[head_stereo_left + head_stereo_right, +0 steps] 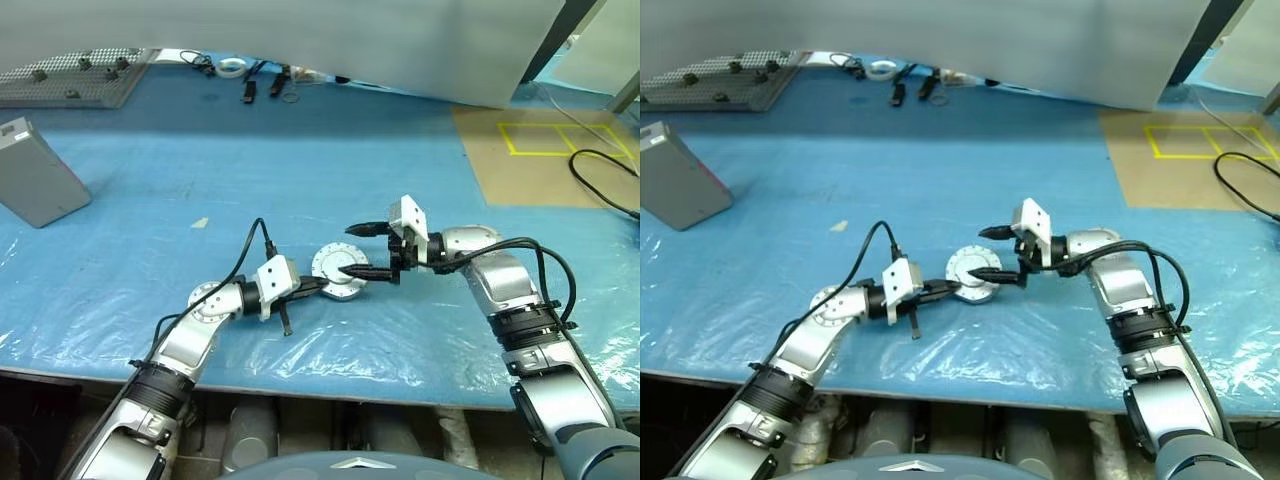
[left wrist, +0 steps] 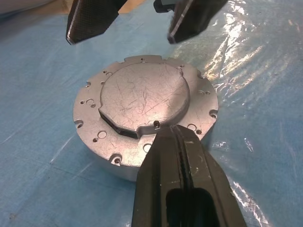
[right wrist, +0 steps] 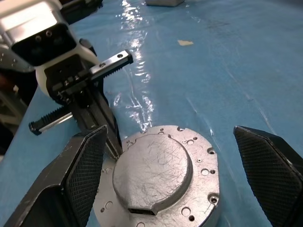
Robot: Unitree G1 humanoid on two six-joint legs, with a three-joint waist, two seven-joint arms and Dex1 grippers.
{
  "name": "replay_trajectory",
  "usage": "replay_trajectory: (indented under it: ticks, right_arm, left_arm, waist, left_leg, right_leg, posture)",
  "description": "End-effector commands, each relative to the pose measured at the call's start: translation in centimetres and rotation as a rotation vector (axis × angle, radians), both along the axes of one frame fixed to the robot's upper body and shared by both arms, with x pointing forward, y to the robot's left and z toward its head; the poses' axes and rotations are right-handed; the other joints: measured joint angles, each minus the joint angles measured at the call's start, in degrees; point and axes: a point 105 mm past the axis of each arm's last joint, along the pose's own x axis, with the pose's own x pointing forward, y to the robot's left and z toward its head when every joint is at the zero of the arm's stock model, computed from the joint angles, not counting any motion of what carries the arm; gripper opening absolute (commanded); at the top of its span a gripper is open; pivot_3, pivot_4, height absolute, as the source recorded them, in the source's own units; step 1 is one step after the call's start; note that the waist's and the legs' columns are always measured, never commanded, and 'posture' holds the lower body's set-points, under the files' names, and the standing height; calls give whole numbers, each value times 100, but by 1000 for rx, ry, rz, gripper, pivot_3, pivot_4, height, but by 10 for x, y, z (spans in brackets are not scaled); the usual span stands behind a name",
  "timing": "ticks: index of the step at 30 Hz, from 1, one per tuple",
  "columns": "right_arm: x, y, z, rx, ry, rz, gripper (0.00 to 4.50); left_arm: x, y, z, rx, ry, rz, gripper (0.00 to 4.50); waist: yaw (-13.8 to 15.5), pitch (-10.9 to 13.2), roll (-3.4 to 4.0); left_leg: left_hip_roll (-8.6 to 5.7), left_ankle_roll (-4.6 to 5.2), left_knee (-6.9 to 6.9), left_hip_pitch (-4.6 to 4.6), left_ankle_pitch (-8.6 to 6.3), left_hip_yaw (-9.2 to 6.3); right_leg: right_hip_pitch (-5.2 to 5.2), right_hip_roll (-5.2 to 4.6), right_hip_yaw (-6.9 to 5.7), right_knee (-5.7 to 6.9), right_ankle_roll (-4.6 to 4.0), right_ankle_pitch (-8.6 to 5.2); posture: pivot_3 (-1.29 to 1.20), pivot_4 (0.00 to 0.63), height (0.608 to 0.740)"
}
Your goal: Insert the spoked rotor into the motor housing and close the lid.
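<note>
Motor housing (image 1: 339, 272) sits at lower centre of the head views, flat on the blue-covered counter (image 1: 330, 180), with the lid (image 2: 142, 97) already lying on top of it, plain scratched grey back upward. No spoked rotor can be seen, so it is presumably inside, though that cannot be confirmed from here.

Nearest, coming in from lower left, the left tool (image 1: 318, 283) has its two fingers pressed together into one dark wedge. Its tip rests at the housing's near rim, by the notch in the lid's edge; whether it actually touches the metal or only hovers at it is hard to say.

Just beyond, from the right, the right tool (image 1: 360, 250) stands with its fingers wide apart and nothing between them. In its own wrist view the two black fingers (image 3: 85, 170) flank the round case, one on each side, a little above it and apart from it. The housing therefore lies straight ahead of and slightly below this tool, between its fingers. Being round, the case offers no long axis to line up with.

Judging by this, the left tool is the nearer, fit to steady the case, while the right is better placed to press the lid home.

Farther back, at upper left, lies a grey rectangular box (image 1: 38, 175).
</note>
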Motion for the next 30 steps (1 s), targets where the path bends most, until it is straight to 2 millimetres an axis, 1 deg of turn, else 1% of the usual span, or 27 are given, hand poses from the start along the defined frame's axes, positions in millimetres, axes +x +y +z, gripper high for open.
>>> replay_trajectory:
  ticks: [1, 4, 6, 9, 12, 19, 24, 27, 30]
  right_arm:
    - [0, -9, 9, 78, 144, -42, 4480]
    - [1, -23, -6, 126, 379, -117, 4480]
    - [-3, -27, -15, 135, 471, -135, 4480]
    - [-11, -29, -32, 125, 557, -148, 4480]
    - [-15, -28, -42, 109, 575, -159, 4480]
    - [-16, -16, -50, 142, 621, -166, 4480]
    - [-14, 2, -47, 204, 649, -158, 4480]
    - [-15, 11, -42, 226, 652, -134, 4480]
    - [-17, 11, -43, 223, 662, -131, 4480]
  left_arm:
    - [-7, 0, -17, 47, 51, -5, 0]
    - [-8, 1, -17, 51, 53, -6, 0]
    - [-9, 2, -16, 52, 52, -7, 0]
    - [-10, 1, -13, 52, 50, -11, 0]
    - [-11, 1, -8, 55, 47, -14, 0]
    - [-10, 1, 2, 61, 41, -12, 0]
    - [-10, 0, 6, 62, 40, -10, 0]
    - [-10, 0, 7, 63, 40, -9, 0]
    - [-10, 0, 8, 64, 42, -7, 0]
  waist:
    - [3, 0, 0]
    - [9, 0, 0]
    - [16, 0, 0]
    - [19, 0, 0]
    - [27, 0, 1]
    - [21, 0, 1]
    - [-1, 0, 1]
    - [-53, 0, 1]
    - [-84, 0, 1]
  left_leg:
    - [1, 0, 0, 2, 0, 0]
    - [1, 0, 0, 1, 0, 0]
    - [0, 0, 1, -1, 0, 0]
    - [2, -1, 0, -3, 0, 0]
    - [3, -1, -1, -5, 0, 0]
    - [4, -2, 3, 0, 1, 0]
    - [4, -9, 5, 0, 5, 0]
    - [4, -13, 5, -1, 7, 0]
    - [4, -14, 4, -2, 8, 0]
  right_leg:
    - [2, 0, 0, 0, -1, -1]
    - [3, 0, 0, 0, -1, 0]
    - [2, 0, -1, 0, 2, 2]
    - [-2, 1, -3, 4, 11, 7]
    - [-5, 1, -5, 8, 14, 9]
    - [-3, 1, -4, 11, -6, -1]
    - [-2, 1, -4, 12, -7, -1]
    - [-5, 1, -4, 18, -8, -1]
    - [-6, 1, -5, 19, -6, 0]
  posture:
    - [0, 150, 740]
    - [0, 150, 740]
    - [0, 150, 740]
    - [0, 150, 740]
    - [0, 150, 740]
    - [0, 150, 740]
    - [0, 150, 740]
    - [0, 150, 740]
    - [0, 150, 740]
